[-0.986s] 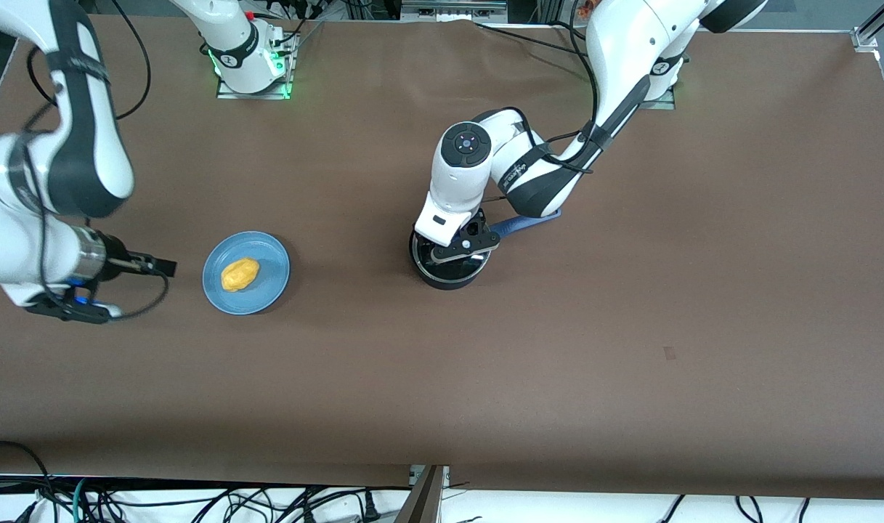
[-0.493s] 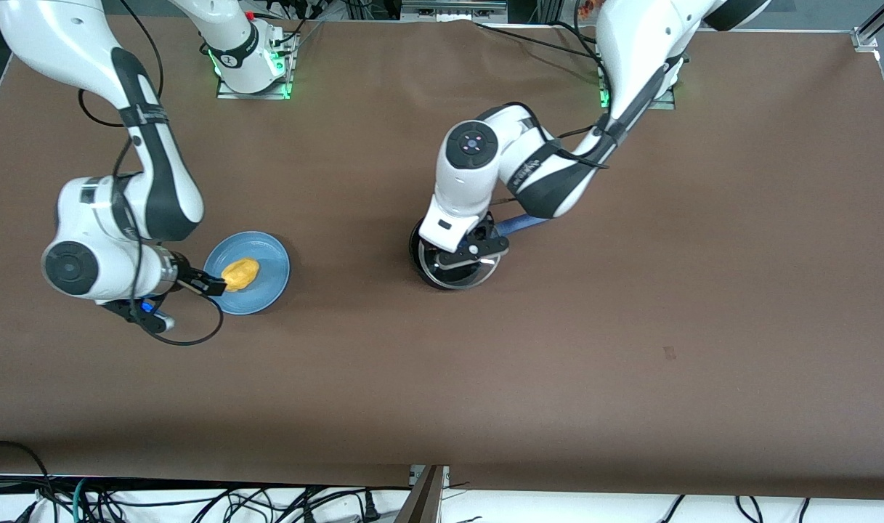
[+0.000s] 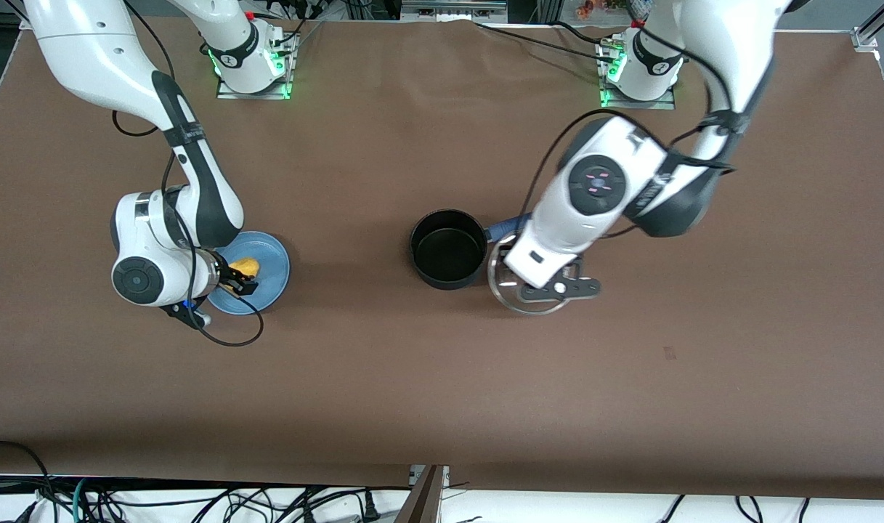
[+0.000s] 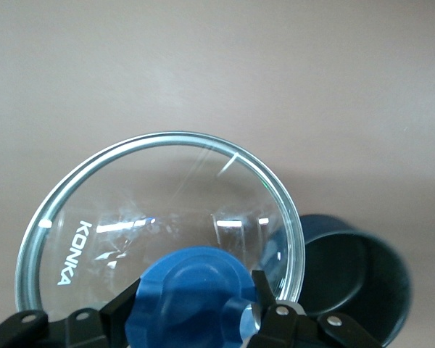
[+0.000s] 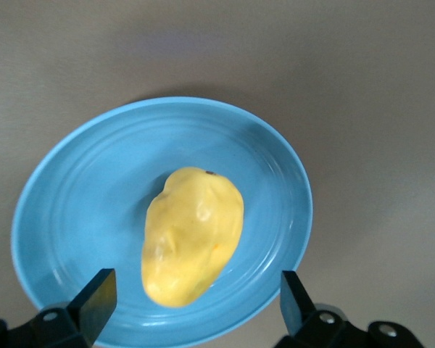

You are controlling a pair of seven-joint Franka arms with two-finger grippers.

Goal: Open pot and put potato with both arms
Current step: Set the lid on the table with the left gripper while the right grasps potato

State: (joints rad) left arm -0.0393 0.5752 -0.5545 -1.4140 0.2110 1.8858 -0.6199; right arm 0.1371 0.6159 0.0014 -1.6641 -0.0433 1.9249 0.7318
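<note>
1. The pot (image 3: 447,249), a small black saucepan, stands uncovered near the middle of the table (image 3: 442,378). Its interior is dark and holds nothing. Only a short stretch of its blue handle (image 3: 507,227) shows, pointing toward the left arm's end of the table before it passes under the left arm.

2. The lid (image 3: 523,299) is off the pot. It is round clear glass with a metal rim and a blue knob (image 4: 192,293); the word KONKA is printed on the glass. It is held in the air just beside the pot, over the table toward the left arm's end.

3. The left gripper (image 3: 540,283) is clamped on the knob. In the left wrist view its fingers (image 4: 116,312) press the knob from both sides, and the open pot shows past the lid's edge.

4. The blue plate (image 3: 271,265) lies toward the right arm's end of the table, well apart from the pot. It holds one item only: the potato (image 5: 192,233).

5. The potato is lumpy, oval and yellow-orange, with a smooth, slightly glossy skin and a small dark speck at one end. It lies flat near the plate's middle.

6. The right gripper (image 3: 240,278) is over the plate, spread wide, one fingertip (image 5: 94,297) on either side of the potato. It holds nothing; clear gaps show between the fingertips and the potato.
</note>
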